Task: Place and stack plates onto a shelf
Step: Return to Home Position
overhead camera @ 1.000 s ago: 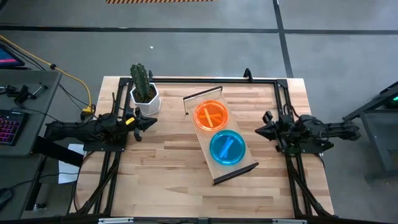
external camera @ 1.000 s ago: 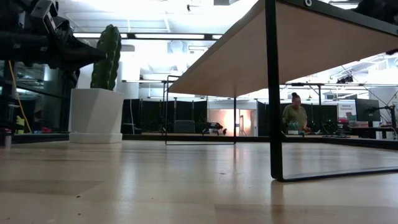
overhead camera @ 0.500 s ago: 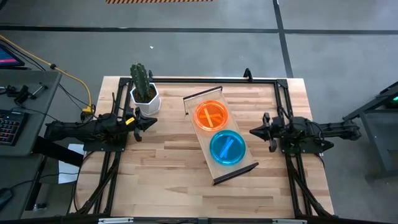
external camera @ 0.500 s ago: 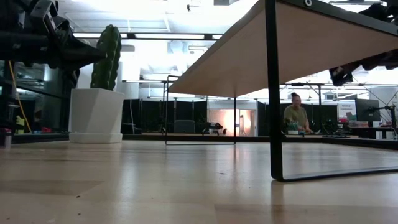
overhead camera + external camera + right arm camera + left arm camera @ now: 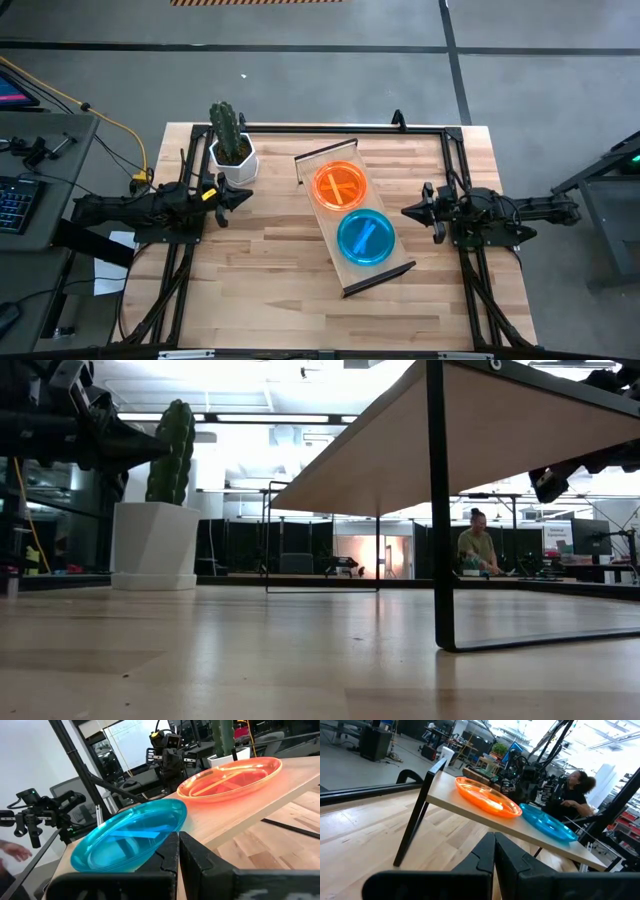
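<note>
stacking looks finished: orange plates (image 5: 339,185) and blue plates (image 5: 365,238) rest on the shelf (image 5: 378,272); left gripper (image 5: 243,194) and right gripper (image 5: 407,211), fingers together, need only settle home.

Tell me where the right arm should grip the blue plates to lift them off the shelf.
Pinch the flared rim of the blue plates on the side facing the right gripper, coming in level over the long edge of the shelf. They lie flat and shallow, so the rim is probably the only hold.
</note>
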You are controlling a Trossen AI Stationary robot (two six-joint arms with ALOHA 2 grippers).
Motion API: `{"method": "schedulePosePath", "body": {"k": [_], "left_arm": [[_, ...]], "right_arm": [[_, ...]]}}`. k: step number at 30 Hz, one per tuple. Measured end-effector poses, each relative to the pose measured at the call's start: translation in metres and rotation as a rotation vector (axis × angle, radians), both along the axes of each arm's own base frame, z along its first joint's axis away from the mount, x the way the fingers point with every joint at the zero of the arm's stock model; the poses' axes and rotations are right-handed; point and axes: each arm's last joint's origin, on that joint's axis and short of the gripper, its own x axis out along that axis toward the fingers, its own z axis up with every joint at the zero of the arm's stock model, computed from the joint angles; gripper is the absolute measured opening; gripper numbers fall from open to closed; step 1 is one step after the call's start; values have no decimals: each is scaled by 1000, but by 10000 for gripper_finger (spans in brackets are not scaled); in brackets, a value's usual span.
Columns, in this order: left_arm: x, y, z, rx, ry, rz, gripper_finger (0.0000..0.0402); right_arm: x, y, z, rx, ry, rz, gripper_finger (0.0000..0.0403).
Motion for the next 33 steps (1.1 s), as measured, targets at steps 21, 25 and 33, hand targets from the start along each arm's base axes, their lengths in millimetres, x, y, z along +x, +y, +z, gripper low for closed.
{"method": "schedulePosePath", "body": {"k": [21,25,33], "left_arm": [[0,0,0,0,0,0,1],[0,0,0,0,0,0,1],[0,0,0,0,0,0,1]], "right_arm": [[0,0,0,-2,1,0,0],[0,0,0,-2,1,0,0],[0,0,0,-3,1,0,0]]}}
